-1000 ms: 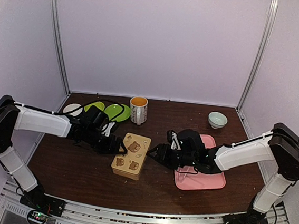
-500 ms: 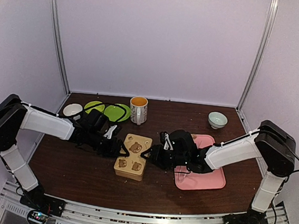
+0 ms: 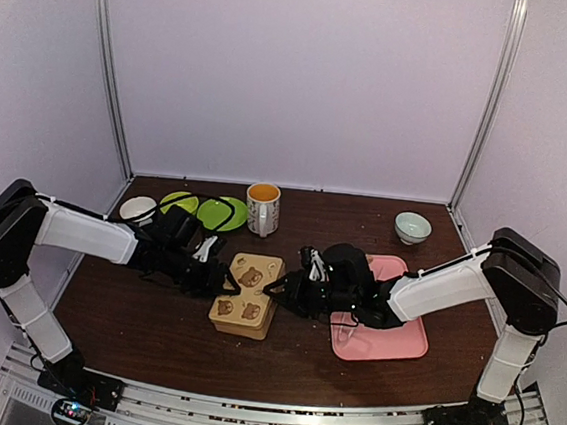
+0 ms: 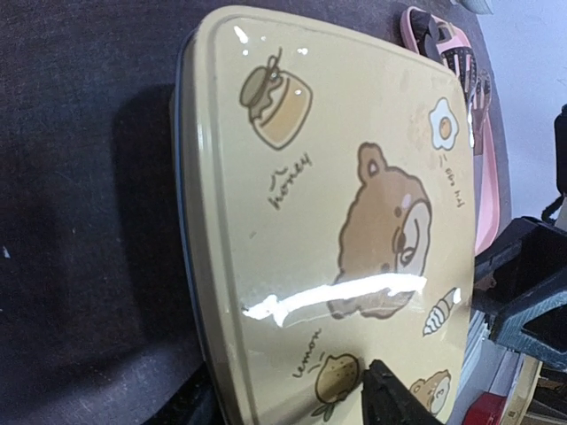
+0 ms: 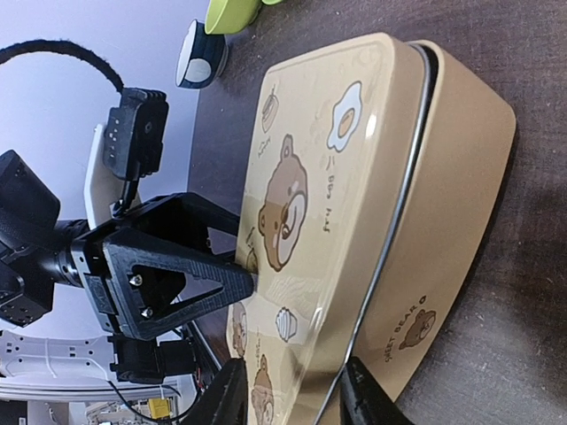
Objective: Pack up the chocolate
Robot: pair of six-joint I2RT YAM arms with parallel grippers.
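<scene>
The tan bear-printed tin (image 3: 248,291) sits at mid table with its lid on; the lid stands slightly ajar along one edge in the right wrist view (image 5: 354,177). My left gripper (image 3: 228,286) clamps the tin's left edge, one fingertip (image 4: 390,400) on the lid top. My right gripper (image 3: 278,292) pinches the tin's right edge, one finger on the lid and one finger (image 5: 363,394) against the side wall. The tin fills the left wrist view (image 4: 328,195). No chocolate shows in any view.
A pink tray (image 3: 396,346) lies right of the tin, under my right arm. An orange-filled mug (image 3: 262,208), green plates (image 3: 213,209), a small white bowl (image 3: 135,206) and a pale teal bowl (image 3: 412,226) stand along the back.
My right gripper moved slightly left at the tin and closed on its right edge. The tin shifted a little and now sits tilted. My left gripper stayed on it.
</scene>
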